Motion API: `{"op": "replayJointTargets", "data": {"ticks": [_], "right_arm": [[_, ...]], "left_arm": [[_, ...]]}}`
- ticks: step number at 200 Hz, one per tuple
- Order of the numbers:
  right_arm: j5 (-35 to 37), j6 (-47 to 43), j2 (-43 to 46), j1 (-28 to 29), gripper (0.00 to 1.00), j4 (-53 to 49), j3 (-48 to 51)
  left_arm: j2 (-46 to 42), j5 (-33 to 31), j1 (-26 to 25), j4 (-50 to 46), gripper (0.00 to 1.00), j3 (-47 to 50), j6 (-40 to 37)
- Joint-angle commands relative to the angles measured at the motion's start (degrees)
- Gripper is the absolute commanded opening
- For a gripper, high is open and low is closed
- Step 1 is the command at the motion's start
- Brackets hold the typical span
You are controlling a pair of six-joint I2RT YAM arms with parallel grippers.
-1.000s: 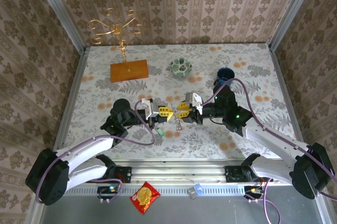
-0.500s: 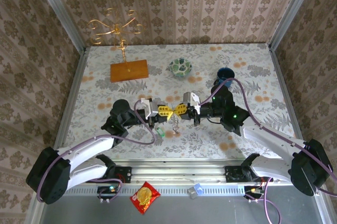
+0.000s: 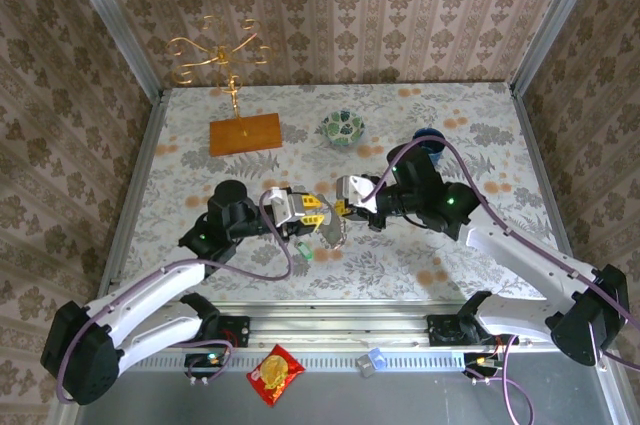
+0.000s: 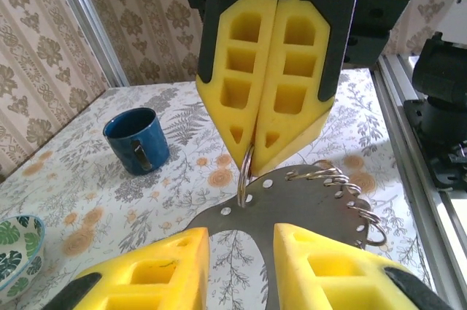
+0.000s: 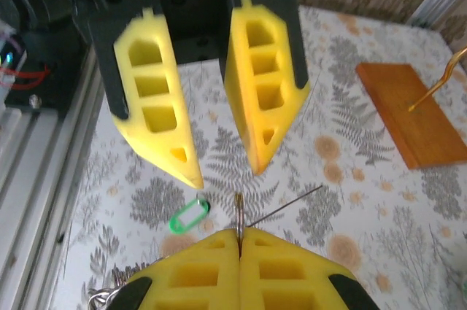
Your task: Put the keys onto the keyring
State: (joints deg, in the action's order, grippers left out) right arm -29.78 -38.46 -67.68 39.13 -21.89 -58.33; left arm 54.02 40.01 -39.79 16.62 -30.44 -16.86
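The keyring [image 4: 321,208] is a flat grey metal hoop with punched holes and several small wire rings along one edge. My right gripper [image 5: 239,231] is shut on a thin ring [image 4: 244,175] threaded through one hole, so the keyring [image 3: 332,231] hangs below it over the table. My left gripper [image 4: 241,233] is open, a yellow finger either side of the hoop without pinching it. In the top view the left gripper [image 3: 308,208] and the right gripper [image 3: 346,207] face each other tip to tip. One green key [image 5: 188,216] tag lies on the table [image 3: 305,253] beneath them.
A blue mug [image 3: 428,141] stands behind the right arm and a patterned green bowl [image 3: 342,126] at the back centre. A wooden block [image 3: 245,133] carrying a gold wire stand [image 3: 215,53] sits back left. A red and yellow snack packet [image 3: 275,374] lies off the table's front edge.
My left gripper has opened and released the keyring. My right gripper has shut on its ring, so the keyring now hangs from it.
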Motion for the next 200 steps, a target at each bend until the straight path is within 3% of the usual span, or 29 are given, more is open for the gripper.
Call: {"op": "replayJointTargets", "data": {"ticks": [1, 76, 119, 127, 141, 151, 174, 200], "right_arm": [[5.0, -5.7, -1.7, 1.4, 0.0, -9.4, -4.3], [9.0, -8.6, -6.7, 5.7, 0.0, -16.6, -12.9], [9.9, -8.8, -7.6, 7.1, 0.0, -17.3, -14.1], [9.9, -7.6, -7.0, 6.8, 0.01, -15.7, -13.6], [6.9, -4.2, -4.5, 4.9, 0.22, -10.4, -10.7], [2.8, -1.5, -2.4, 2.5, 0.28, -5.6, -7.9], [-9.4, 8.5, 2.5, -5.1, 0.29, 9.3, 1.3], [-13.3, 14.0, 4.6, -6.8, 0.3, 19.8, 8.4]], "left_arm": [[1.4, 0.4, -0.6, -3.4, 0.28, -2.7, -3.1], [4.4, 2.4, -1.6, -2.8, 0.22, -4.4, -3.4], [3.8, 2.5, -1.5, -2.3, 0.04, -4.3, -3.7], [3.7, 2.6, -1.5, -2.0, 0.0, -3.9, -3.8], [3.3, 2.8, -1.6, -0.3, 0.0, -3.2, -3.0], [3.1, 3.1, -1.5, 2.1, 0.0, -2.2, -1.9], [3.2, 4.2, -1.3, 9.4, 0.0, 0.2, 1.7], [3.5, 5.5, -1.2, 15.6, 0.0, 1.9, 5.2]]}}
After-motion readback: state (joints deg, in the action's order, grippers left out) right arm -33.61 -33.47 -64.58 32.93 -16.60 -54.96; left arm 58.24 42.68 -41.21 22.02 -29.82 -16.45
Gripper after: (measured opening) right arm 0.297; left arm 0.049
